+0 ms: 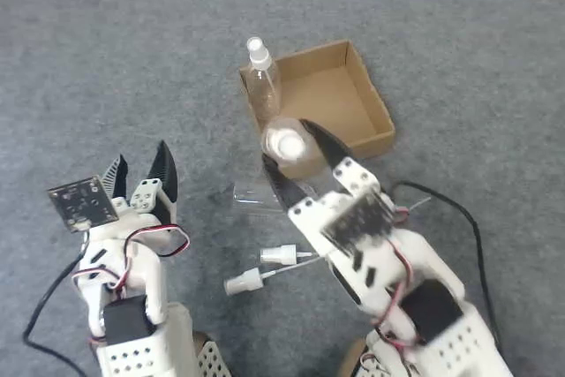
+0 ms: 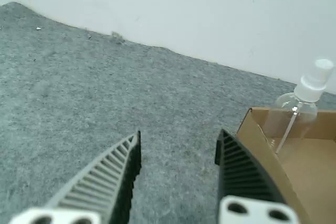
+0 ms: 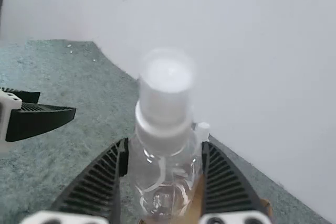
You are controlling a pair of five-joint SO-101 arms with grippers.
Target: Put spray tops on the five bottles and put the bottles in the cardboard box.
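Your right gripper (image 3: 164, 149) is clamped around an upright, capped bottle (image 1: 284, 140) at the near rim of the cardboard box (image 1: 374, 99). To my eye the box floor lies just beyond, so carry the bottle forward over that rim. Your left gripper (image 2: 178, 135) sits open, well apart.

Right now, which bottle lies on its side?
The clear bottle on the carpet by the box; the boxed bottle stands, the held bottle is in the right gripper.

My left arm sits folded back, its left fingers (image 1: 163, 169) spread wide apart and pointing forward. My right arm stretches ahead, right fingers (image 3: 220, 182) pressed against both sides of a bottle (image 3: 164, 103).
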